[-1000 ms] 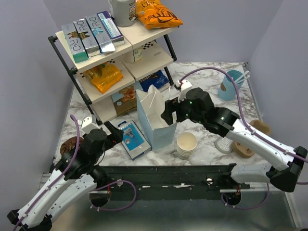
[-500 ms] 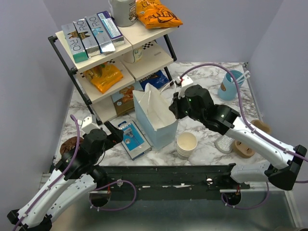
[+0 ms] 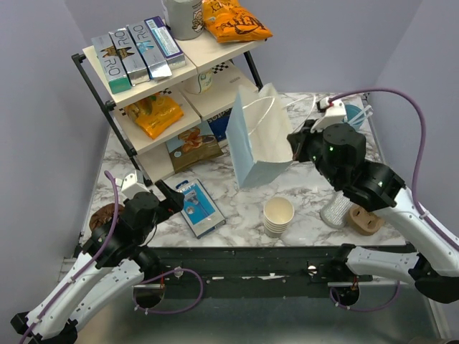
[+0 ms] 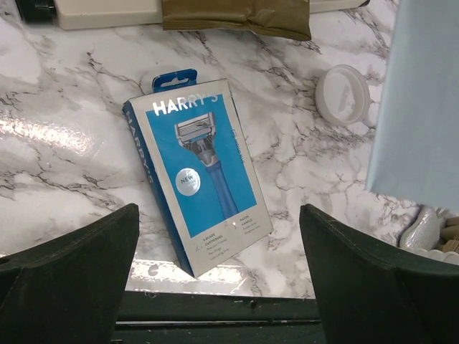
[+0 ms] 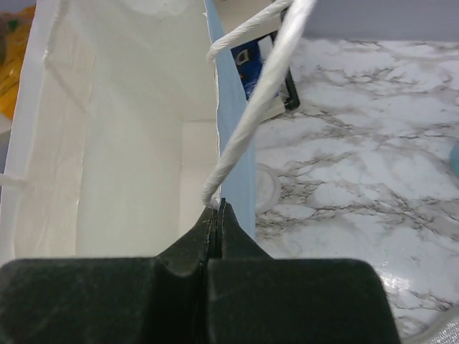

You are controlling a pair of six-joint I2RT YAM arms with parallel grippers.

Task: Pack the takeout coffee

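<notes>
The takeout coffee does not show in any view. A light blue paper bag [image 3: 262, 136] with a white inside [image 5: 129, 143] and twisted white cord handles [image 5: 258, 93] hangs tilted in the air over mid table. My right gripper [image 3: 295, 143] is shut on the bag's right rim [image 5: 217, 208], next to where one handle is attached. What I see of the bag's inside holds nothing. My left gripper [image 4: 219, 287] hangs open low at the front left, just short of a blue Harry's razor pack [image 4: 197, 172], with nothing between its fingers.
A stack of lidless cream cups [image 3: 278, 215] stands near the front edge. A loose flat white lid [image 4: 343, 93] lies on the table. A stocked shelf [image 3: 165, 79] fills the back left. A blue jug [image 3: 344, 125], a ribbed white object [image 3: 336, 213] and a wooden piece [image 3: 366, 218] are on the right.
My right gripper shut on the bag's rim and carried the bag to the right and towards the back, where it now tilts. The left arm has not moved.
</notes>
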